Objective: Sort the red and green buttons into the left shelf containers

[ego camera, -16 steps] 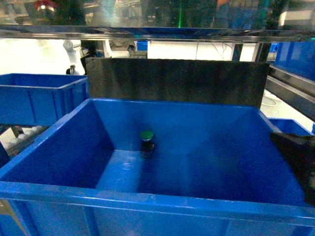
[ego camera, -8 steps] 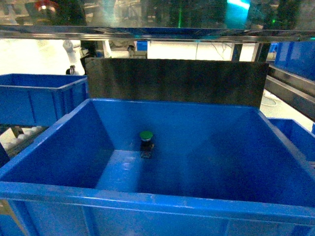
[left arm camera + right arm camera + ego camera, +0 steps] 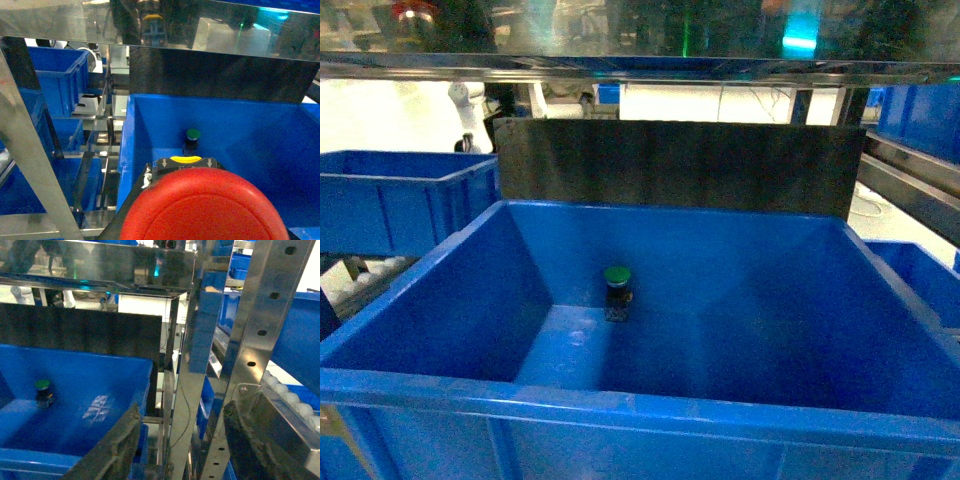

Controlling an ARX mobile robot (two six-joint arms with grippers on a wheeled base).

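A green button [image 3: 617, 277] stands upright on the floor of the big blue container [image 3: 620, 402], near its back wall; it also shows in the left wrist view [image 3: 193, 134] and the right wrist view [image 3: 42, 385]. The red button [image 3: 200, 215] fills the bottom of the left wrist view, its wide cap facing the camera. My left gripper [image 3: 192, 200] is shut on it, just before the container's near rim, with the fingers hidden behind the cap. My right gripper [image 3: 184, 410] is open and empty, to the right of the container beside a metal shelf post [image 3: 220, 365]. Neither gripper shows in the head view.
A dark panel [image 3: 680, 165] stands behind the container. More blue bins sit at the left [image 3: 390, 200] and right [image 3: 920, 270]. A shiny metal shelf [image 3: 640, 65] runs overhead. A slanted metal post [image 3: 30, 165] and white rollers [image 3: 285, 390] flank the container.
The dark shape of my right gripper, at the right edge of the head view a second ago, has drawn out of that view. The green button has not moved.
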